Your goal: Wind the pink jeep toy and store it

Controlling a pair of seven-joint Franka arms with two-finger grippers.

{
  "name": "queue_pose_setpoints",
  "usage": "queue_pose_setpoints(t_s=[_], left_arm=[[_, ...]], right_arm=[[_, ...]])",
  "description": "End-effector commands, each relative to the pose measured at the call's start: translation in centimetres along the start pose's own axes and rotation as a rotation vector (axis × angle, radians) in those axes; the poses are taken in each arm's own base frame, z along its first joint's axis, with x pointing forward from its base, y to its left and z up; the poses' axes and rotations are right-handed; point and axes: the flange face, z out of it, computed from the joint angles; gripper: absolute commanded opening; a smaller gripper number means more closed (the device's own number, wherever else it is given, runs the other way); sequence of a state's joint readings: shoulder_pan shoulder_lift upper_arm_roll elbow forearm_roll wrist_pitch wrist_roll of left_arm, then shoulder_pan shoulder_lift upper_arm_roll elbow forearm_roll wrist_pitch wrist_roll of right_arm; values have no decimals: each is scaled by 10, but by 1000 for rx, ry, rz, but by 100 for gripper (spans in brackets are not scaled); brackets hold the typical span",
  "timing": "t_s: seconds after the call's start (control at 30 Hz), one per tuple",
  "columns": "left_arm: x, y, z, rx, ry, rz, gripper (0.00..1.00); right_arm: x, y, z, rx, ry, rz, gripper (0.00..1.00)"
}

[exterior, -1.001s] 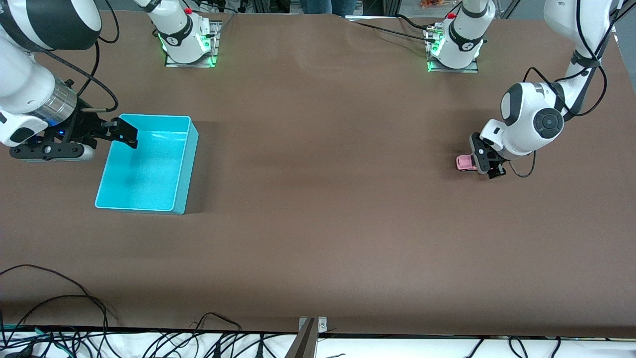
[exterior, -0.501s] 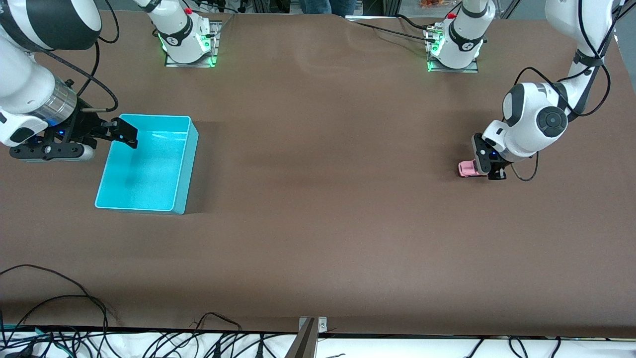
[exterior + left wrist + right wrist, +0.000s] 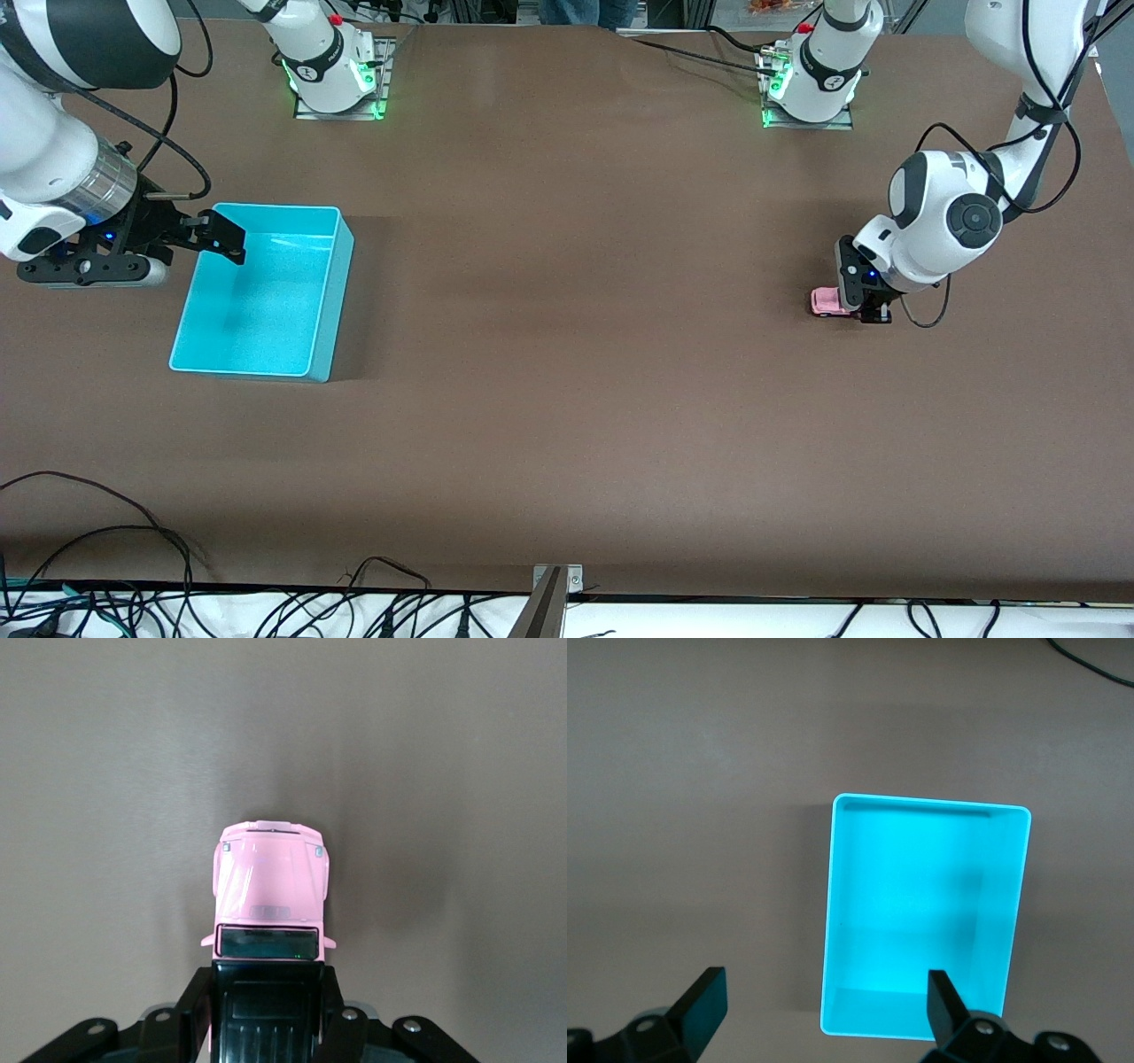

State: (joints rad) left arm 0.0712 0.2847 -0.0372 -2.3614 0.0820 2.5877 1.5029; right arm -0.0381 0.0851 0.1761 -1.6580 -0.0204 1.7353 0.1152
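Note:
The pink jeep toy stands on the brown table toward the left arm's end. Its pink hood points away from the wrist camera. My left gripper is down at the table and shut on the jeep's black-roofed rear, one finger pressed against each side. The cyan bin sits empty at the right arm's end of the table. My right gripper hangs open over the bin's edge, holding nothing, and that arm waits.
Both arm bases stand along the table's edge farthest from the front camera. Loose cables and a metal bracket lie along the edge nearest to it.
My left gripper has shut on the pink jeep toy, and jeep and hand have shifted slightly toward the front camera. The right arm has not moved.

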Motion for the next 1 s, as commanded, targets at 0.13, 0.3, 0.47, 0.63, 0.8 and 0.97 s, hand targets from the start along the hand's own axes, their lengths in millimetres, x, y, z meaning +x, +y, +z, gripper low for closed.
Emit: queue_pose_setpoints(t_s=[0.13,0.3,0.47,0.63,0.8,0.97], left_arm=[[-12,0,28,-8,-7,-42,0],[-23,0,28,-9,-14,-107,0],[-24,0,27,-7,-14,-111,0],[-27,1,28,-10,-16,-144,0],[-33,2,32,-18,-19,-177,0],[-33,2,33,-20,-21,-174,0]], right_arm=[[2,0,-5,-17,10,-4,100],[2,0,-5,-17,10,-4,100],[2,0,-5,-17,10,-4,100],[2,0,-5,-17,10,-4,100],[2,-1,-5,-17,10,-6,100],[2,-1,-5,-17,10,-6,100]])
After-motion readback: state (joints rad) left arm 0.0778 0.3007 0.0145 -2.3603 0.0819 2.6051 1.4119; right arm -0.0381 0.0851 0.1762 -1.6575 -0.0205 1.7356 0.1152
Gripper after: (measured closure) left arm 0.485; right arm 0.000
